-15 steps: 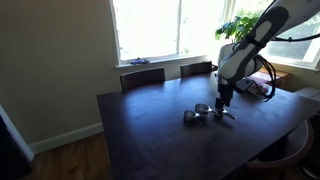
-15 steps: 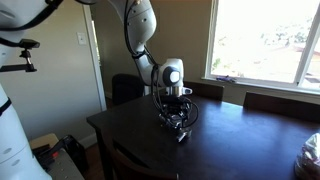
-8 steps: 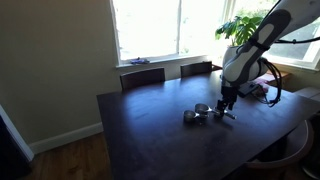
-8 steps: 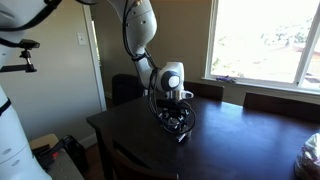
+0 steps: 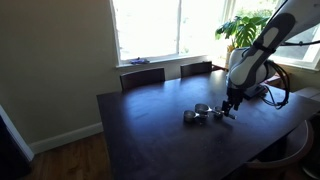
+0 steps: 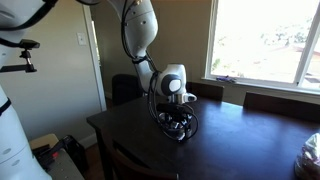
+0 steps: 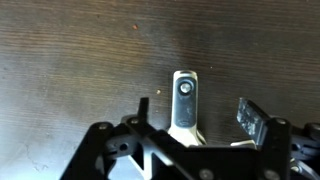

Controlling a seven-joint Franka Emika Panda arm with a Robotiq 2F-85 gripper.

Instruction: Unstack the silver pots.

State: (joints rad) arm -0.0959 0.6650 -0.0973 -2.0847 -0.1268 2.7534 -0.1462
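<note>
On the dark table (image 5: 140, 135), near the arm's side, we saw two silver pots (image 5: 190, 117) set close together. A third silvery bit (image 5: 222, 113) lay right by the gripper (image 5: 229, 108), too small to make out. From the wrist cam, a pot handle (image 7: 185, 100) w/ a hole near its tip lay flat on the wood between the fingers (image 7: 247, 116). Gaps showed on both sides, so the jaws were spread & gripping nothing. Its bowl was hidden under the gripper.
</note>
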